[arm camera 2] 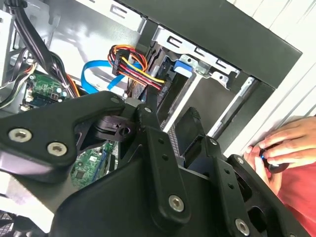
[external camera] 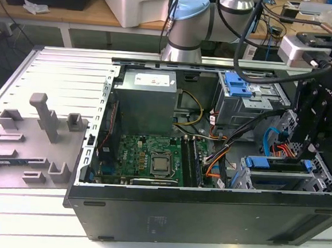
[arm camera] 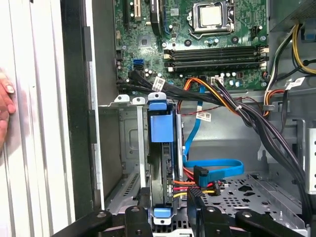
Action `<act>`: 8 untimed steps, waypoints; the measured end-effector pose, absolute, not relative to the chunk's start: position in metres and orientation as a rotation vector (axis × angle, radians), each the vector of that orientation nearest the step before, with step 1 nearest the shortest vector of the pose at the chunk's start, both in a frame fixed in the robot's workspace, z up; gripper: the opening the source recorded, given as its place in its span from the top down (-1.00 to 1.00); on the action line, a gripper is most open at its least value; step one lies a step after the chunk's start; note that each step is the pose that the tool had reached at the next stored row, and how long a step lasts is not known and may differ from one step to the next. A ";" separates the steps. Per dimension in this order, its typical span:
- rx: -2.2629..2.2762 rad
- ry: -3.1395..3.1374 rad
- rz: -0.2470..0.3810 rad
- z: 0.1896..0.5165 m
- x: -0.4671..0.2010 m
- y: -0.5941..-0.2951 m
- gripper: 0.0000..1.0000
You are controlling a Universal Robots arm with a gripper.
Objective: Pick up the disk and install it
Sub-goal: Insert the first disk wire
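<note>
The disk (external camera: 278, 164) stands on edge in the drive cage (external camera: 248, 176) at the front corner of the open computer case, on the exterior view's right. Its two blue end tabs (arm camera: 161, 128), with a dark stretch between, face up out of the slot, and one blue tab (arm camera 2: 180, 66) appears past the finger links in the second wrist view. My gripper (external camera: 308, 155) hangs just above the disk's far end. In the first wrist view the gripper (arm camera: 168, 215) is open. One black finger (arm camera: 136, 217) stands on each side of the disk's edge, with a small gap to it.
A grey power supply box (external camera: 145, 99), the green motherboard (external camera: 152, 157) and a blue latch (external camera: 236, 83) fill the case. Blue and orange cables (arm camera: 217, 168) crowd beside the cage. A person's hand (arm camera 2: 281, 148) rests outside the case wall. A grey fixture (external camera: 39, 131) lies at the exterior view's left.
</note>
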State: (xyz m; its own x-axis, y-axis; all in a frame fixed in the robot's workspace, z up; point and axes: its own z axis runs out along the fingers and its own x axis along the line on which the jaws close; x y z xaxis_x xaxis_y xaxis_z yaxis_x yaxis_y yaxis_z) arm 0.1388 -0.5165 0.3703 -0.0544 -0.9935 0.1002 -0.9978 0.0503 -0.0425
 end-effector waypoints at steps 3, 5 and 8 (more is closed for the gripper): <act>2.130 -2.245 0.155 0.375 0.139 -0.517 0.15; 2.130 -2.245 0.155 0.375 0.139 -0.516 0.15; 2.130 -2.245 0.155 0.375 0.139 -0.517 0.15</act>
